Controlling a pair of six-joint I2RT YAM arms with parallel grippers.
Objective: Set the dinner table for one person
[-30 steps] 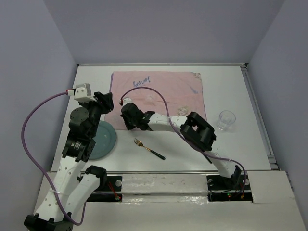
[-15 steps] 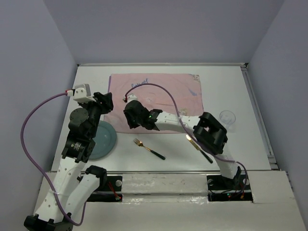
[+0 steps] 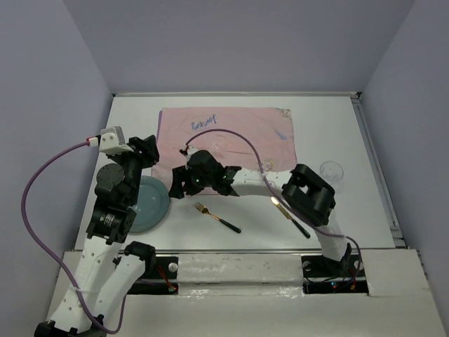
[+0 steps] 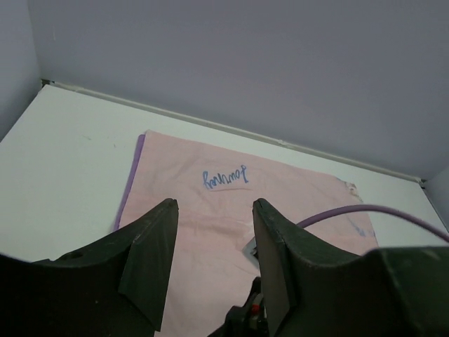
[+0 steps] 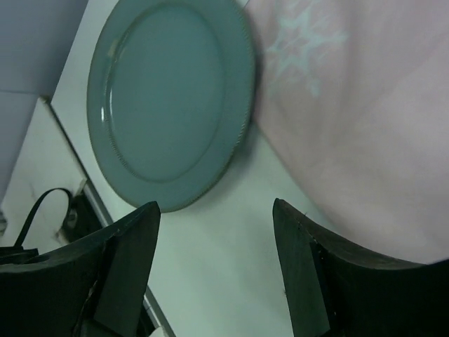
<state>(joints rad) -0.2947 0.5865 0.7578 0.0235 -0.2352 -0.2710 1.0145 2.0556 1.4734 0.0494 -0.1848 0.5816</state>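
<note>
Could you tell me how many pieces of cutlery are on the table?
2: a fork at front centre, and a knife to its right, partly under the right arm, which may hide others.

Bare table (image 3: pixel 184 222) between plate (image 3: pixel 154 203) and fork (image 3: pixel 217 217) — right hand (image 3: pixel 178 191) above.

Counting now: one round teal ceramic plate (image 3: pixel 153 203) at centre left, one pink rectangular cloth (image 3: pixel 238 130) up top, one gold black-handled fork (image 3: pixel 217 217), one gold black-handled knife (image 3: pixel 290 218), one clear drinking glass (image 3: pixel 331 170) at right — all on one large white tabletop (image 3: pixel 337 126).
</note>
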